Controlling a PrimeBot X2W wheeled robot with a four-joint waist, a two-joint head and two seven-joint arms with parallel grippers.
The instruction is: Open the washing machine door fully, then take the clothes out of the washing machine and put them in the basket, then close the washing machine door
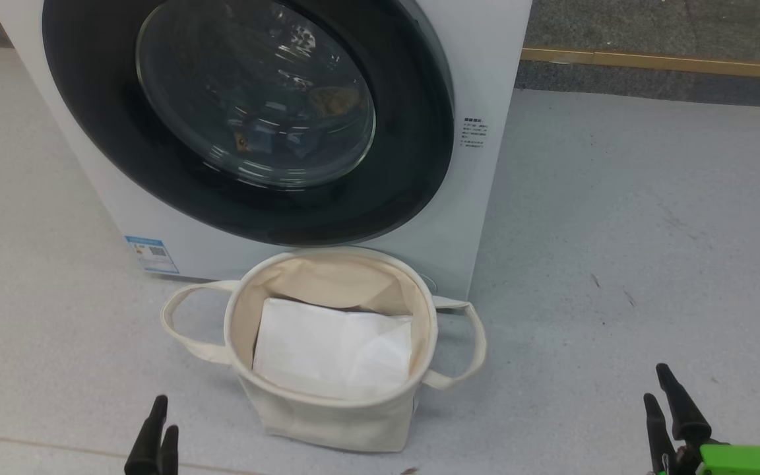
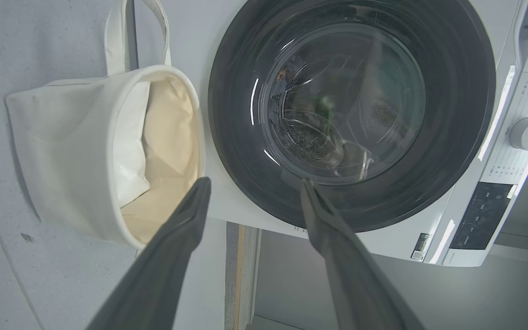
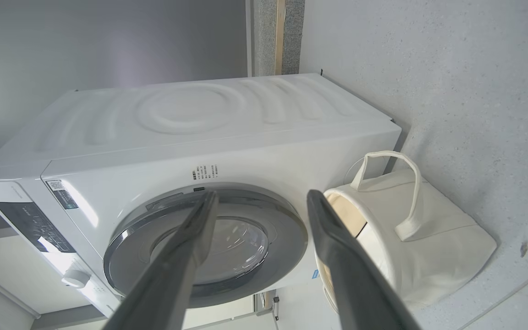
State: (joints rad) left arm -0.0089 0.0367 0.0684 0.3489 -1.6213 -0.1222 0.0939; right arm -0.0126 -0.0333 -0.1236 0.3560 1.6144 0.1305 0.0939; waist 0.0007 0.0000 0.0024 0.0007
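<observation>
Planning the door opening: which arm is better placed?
Probably right: the open right gripper looks along the washing machine door rim beside the printed text, where an edge seems graspable; the left gripper faces its front squarely.

washing machine door (image 1: 248,112): glossy black rim, clear glass centre | washing machine (image 1: 485,86): smooth white glossy casing | basket (image 1: 334,422): matt cream canvas cloth | folded sheet (image 1: 334,349): smooth white | floor (image 1: 617,231): matt speckled grey

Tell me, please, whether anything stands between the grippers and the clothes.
Yes: the washing machine door is shut, with the clothes dimly seen behind its glass. The basket stands just before the door's lower rim.
</observation>
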